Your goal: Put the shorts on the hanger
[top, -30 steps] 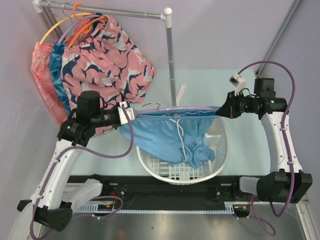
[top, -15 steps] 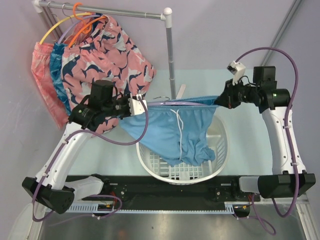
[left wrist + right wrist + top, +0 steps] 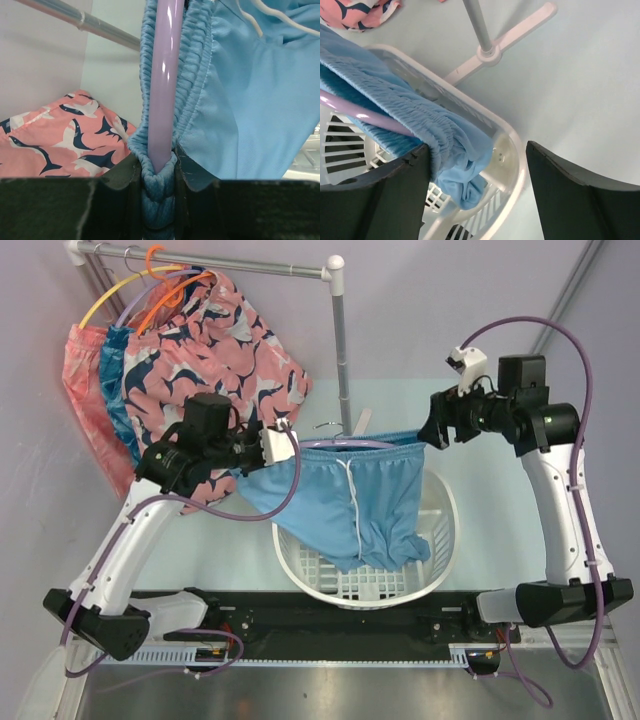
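Note:
The light-blue shorts [image 3: 345,502] hang by their elastic waistband along the lavender hanger [image 3: 352,443], legs dangling into the basket. My left gripper [image 3: 284,446] holds the left end: in the left wrist view its jaws [image 3: 159,175] are shut on the hanger rod [image 3: 162,75] with the bunched waistband [image 3: 192,60] wrapped around it. My right gripper [image 3: 432,430] is at the right end, open. In the right wrist view [image 3: 477,150] the waistband end [image 3: 445,135] and hanger tip [image 3: 370,120] rest against its left finger [image 3: 395,190], and the right finger stands well apart.
A white laundry basket [image 3: 440,565] sits under the shorts, its rim [image 3: 515,150] below my right gripper. The rack's upright pole [image 3: 343,350] stands just behind the hanger. Pink patterned shorts [image 3: 215,350] and other hangers hang on the rail at the back left.
My right gripper has opened and let go of the waistband end. Both arms carried the hanger and shorts farther back toward the rack pole.

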Available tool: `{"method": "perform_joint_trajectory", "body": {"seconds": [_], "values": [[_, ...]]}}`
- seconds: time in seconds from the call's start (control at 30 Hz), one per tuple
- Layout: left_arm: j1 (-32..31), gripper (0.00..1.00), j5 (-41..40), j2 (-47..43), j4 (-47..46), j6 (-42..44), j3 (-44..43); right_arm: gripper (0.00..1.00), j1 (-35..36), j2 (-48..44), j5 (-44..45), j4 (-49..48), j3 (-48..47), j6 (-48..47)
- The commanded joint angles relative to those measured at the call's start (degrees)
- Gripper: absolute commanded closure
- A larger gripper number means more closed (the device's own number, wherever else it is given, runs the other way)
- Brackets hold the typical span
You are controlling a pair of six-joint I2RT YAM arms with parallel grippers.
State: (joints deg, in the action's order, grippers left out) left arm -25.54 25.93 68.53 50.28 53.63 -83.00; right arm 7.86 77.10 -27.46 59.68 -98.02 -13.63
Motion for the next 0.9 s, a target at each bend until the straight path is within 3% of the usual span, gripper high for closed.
{"method": "perform_joint_trajectory", "body": {"seconds": [0.0,0.13,0.3,0.5,0.63,0.87], "values": [[0.8,1.00,2.3,-2.4,1.3,2.2,-3.6,0.21,-2.3,1.9,-2.4,-0.7,-8.6,-5.2],[0.8,1.00,3.3,-1.7,1.7,1.7,-4.7,0.11,1.9,2.4,-7.2,0.3,-13.3,-10.7],[0.8,1.00,4.6,-0.2,1.3,-1.2,-7.3,0.09,10.1,1.7,-5.2,2.7,-15.3,-17.0],[0.8,1.00,8.0,0.2,1.5,-2.5,-8.8,0.17,18.1,-2.2,-7.3,-0.9,-10.7,-20.4],[0.8,1.00,13.0,-0.6,0.5,-3.6,-8.5,0.23,24.4,-4.1,-4.7,-9.2,-5.2,-20.7],[0.8,1.00,17.1,-0.5,-0.7,-5.8,-11.7,0.29,31.8,0.5,0.2,-13.4,-7.2,-20.3]]}}
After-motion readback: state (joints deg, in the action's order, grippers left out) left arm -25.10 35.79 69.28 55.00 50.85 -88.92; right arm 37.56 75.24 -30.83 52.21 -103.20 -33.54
